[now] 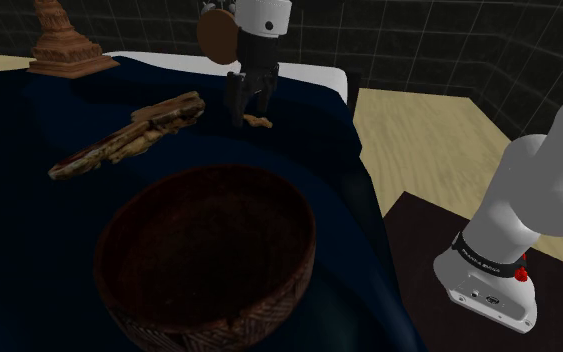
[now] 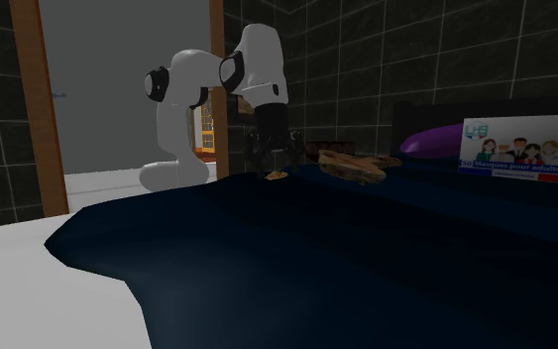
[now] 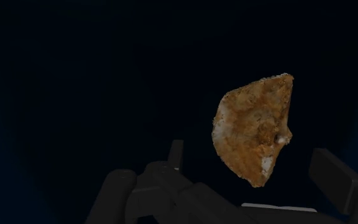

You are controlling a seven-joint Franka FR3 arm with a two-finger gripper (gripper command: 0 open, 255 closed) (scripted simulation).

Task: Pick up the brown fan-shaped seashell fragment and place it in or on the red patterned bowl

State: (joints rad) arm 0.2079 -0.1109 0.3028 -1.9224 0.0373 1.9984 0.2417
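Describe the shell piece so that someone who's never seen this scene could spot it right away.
Find the dark blue cloth, then the black gripper hanging over its far side in the shoulder view. The shell lies right under the open fingers: a small, flat, orange-brown fan, far smaller than the long brown piece beside it or the big red bowl.

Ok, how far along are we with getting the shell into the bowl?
Done: the approach. The gripper stands just above the shell fragment, open, with a finger on either side of it in the wrist view. In hand: the grasp, since the shell lies unclasped on the dark blue cloth. Left: close, lift, carry it to the red-brown bowl and release.
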